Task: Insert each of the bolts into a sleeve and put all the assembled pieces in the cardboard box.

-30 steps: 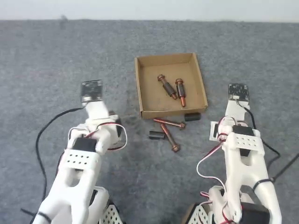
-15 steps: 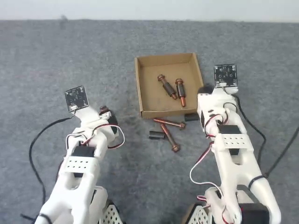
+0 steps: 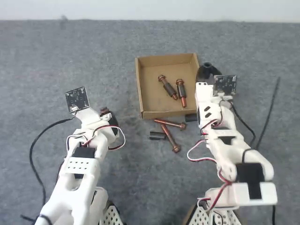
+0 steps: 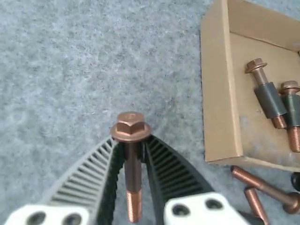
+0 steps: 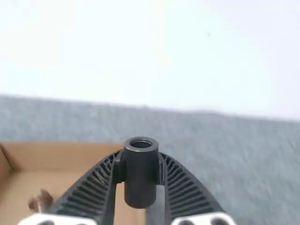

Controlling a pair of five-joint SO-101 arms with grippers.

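- Gripping a copper-coloured bolt (image 4: 132, 178) by its shank, the left claw (image 4: 131, 140) is closed on it. The hex head sits just past the fingertips (image 4: 105, 152), and the threaded end points back toward the wrist.
- The left claw is above the grey counter (image 3: 70, 51), at about 8 o'clock from the cardboard box (image 3: 138, 89) and well apart from it.
- The right claw (image 5: 140, 159) is closed on a dark sleeve (image 5: 140, 176). The sleeve stands upright across the claw's fingers, with its open bore facing up.
- In the high view, the right claw is at about 3 o'clock from the box, near the box's right wall. Whether it is over the wall or just outside it cannot be told.
- The box rests on the counter at centre, open side up. It holds two assembled pieces (image 3: 167, 87) and (image 3: 181, 92), each a bolt with a sleeve on its shank. They lie side by side, with their lower ends close together.
- Two loose bolts (image 3: 169, 123) and (image 3: 170, 138) lie on the counter at 6 o'clock from the box, just outside its near wall. They lie at an angle, with two ends close together.
- One loose sleeve (image 3: 157, 136) lies just beside the loose bolts, at their 9 o'clock.
- A second loose sleeve (image 3: 192, 117) lies against the box's near wall at about 5 o'clock, beside the right arm.
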